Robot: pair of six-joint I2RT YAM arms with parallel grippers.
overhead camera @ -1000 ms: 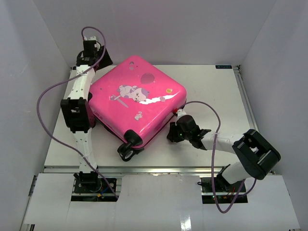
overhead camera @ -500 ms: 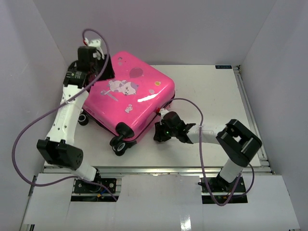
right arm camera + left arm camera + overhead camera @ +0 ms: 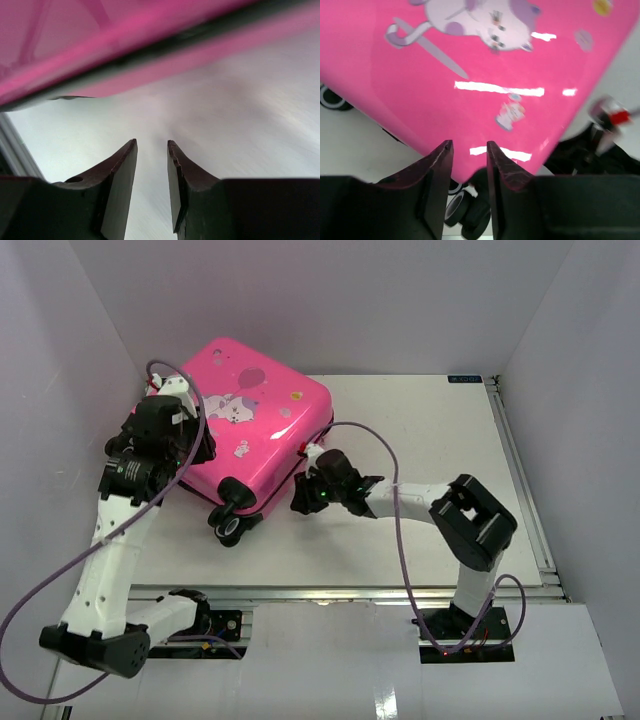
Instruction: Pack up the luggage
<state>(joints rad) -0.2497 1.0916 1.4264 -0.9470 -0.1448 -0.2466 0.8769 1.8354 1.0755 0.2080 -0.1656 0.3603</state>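
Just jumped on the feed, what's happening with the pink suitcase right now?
The luggage lies closed, printed shell up, at the far left of the table, its wheels at the corner nearest the arms. The left gripper hovers over the shell's near-left edge, fingers a little apart and holding nothing. The right gripper sits low over the table beside the case's right side, just short of the black zipper seam, also open and empty.
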